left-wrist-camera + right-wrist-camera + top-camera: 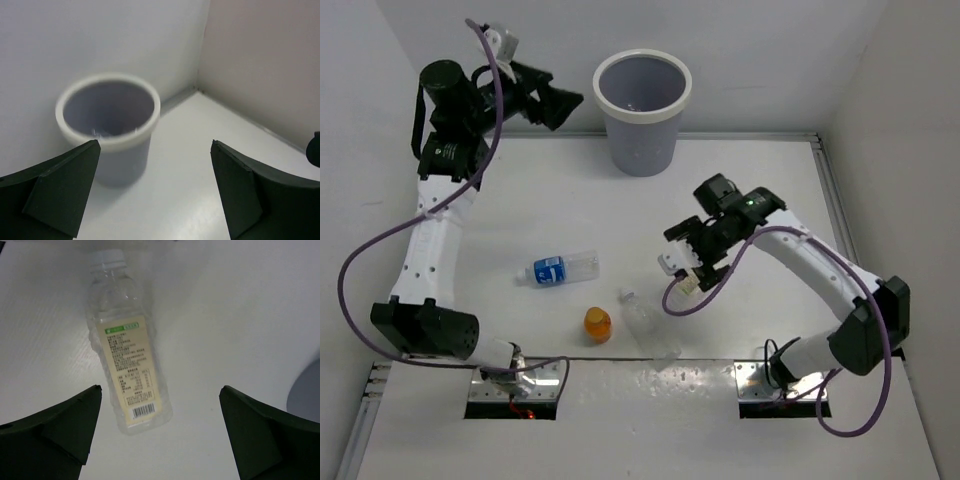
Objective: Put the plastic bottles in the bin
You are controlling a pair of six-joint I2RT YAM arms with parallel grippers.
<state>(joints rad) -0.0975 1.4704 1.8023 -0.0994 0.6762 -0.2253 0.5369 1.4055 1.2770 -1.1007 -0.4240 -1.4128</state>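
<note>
Right wrist view: I find right end effector (pixel 160 388) spread wide, empty, over cream-labelled bottle (pixel 127 365) lying on bench (pixel 240 315). Left end effector (pixel 155 143) likewise, facing bin (pixel 108 141).

bin (pixel 123 161) blurred, cream-labelled bottle (pixel 127 365) print illegible

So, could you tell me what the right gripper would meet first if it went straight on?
Most likely the clear plastic bottle with the cream label, lying on the white table in line with the open right gripper, slightly left of centre; depth is unclear.
</note>
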